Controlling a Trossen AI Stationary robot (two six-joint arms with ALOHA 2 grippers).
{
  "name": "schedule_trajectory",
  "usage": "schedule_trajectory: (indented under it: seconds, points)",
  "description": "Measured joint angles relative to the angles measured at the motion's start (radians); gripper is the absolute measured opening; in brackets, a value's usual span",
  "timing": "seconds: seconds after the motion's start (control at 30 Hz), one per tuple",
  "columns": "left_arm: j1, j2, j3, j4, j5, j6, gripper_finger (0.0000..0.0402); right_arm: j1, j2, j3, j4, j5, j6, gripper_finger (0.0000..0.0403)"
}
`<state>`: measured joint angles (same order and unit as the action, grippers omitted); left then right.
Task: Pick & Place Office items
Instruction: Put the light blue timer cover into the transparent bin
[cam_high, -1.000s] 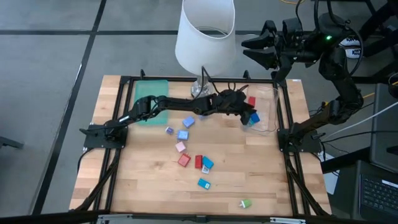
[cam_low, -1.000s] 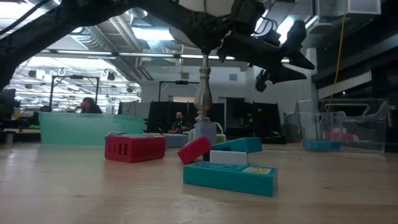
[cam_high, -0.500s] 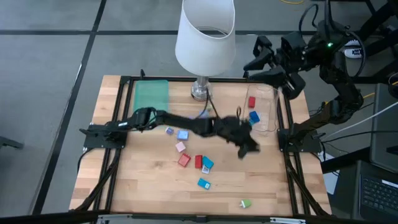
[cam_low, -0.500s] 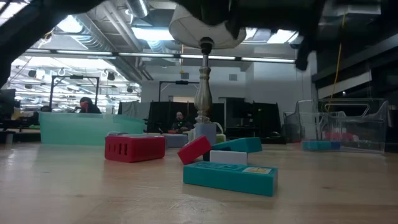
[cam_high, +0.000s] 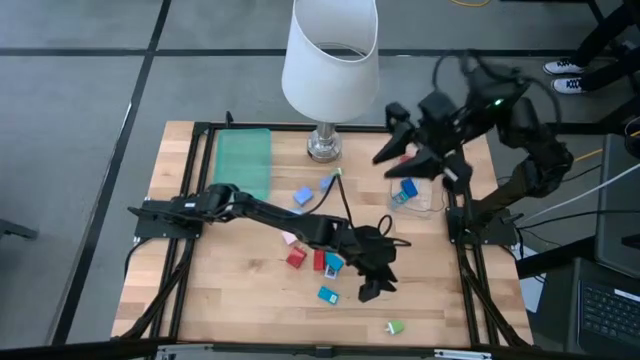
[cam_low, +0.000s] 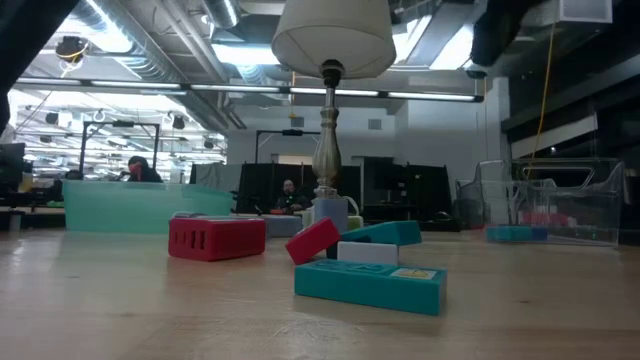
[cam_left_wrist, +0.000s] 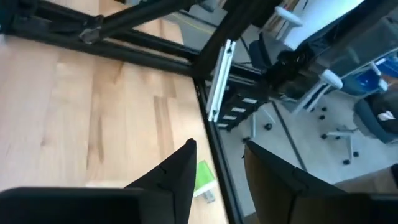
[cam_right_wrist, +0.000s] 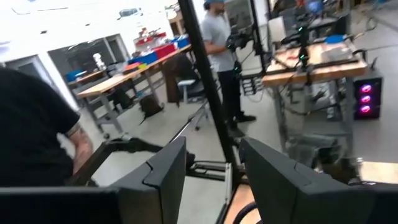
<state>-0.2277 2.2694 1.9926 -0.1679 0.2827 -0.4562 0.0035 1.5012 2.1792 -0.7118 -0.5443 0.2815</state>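
Several office items lie loose on the wooden table: a blue piece (cam_high: 303, 196), a pink one (cam_high: 290, 237), two red ones (cam_high: 296, 258), a teal one (cam_high: 327, 295) and a green one (cam_high: 395, 327) near the front edge. My left gripper (cam_high: 368, 290) hovers open over bare wood right of the teal piece, nothing between its fingers. In the left wrist view my left gripper (cam_left_wrist: 219, 149) points past the green piece (cam_left_wrist: 203, 180). My right gripper (cam_high: 386, 136) hangs open high over the far right, by the clear bin (cam_high: 430, 180).
A white-shaded lamp (cam_high: 328, 60) stands at the far middle, with a flat green tray (cam_high: 245, 160) to its left. The clear bin holds blue (cam_high: 408, 188) and red (cam_high: 405, 160) pieces. Black frame rails (cam_high: 460, 250) run along the table's sides. People show in the room behind.
My left gripper has swung from the clear bin toward the table's near edge, passing over bare wood and tipping less steeply down. My right gripper has come from beyond the far right corner toward the table's near side, over the bin, turning as it went.
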Motion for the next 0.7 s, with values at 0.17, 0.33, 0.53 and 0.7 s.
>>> schedule_trajectory:
  seconds: [0.17, 0.33, 0.53, 0.7]
  points:
    - [-0.007, -0.055, -0.001, -0.035, 0.028, 0.027, 0.012, 0.081, 0.046, 0.0, 0.01, 0.025, 0.029, 0.0165]
    - [-0.02, -0.146, 0.0, -0.121, 0.03, 0.095, 0.0121, 0.162, 0.065, 0.0, 0.066, 0.032, 0.021, 0.0165]
    - [-0.055, -0.271, 0.0, -0.334, 0.026, 0.177, 0.0114, 0.234, 0.04, 0.0, 0.216, 0.04, -0.024, 0.0165]
    - [-0.112, -0.394, 0.0, -0.431, -0.035, 0.189, 0.0113, 0.269, 0.024, 0.0, 0.207, 0.115, -0.089, 0.0165]
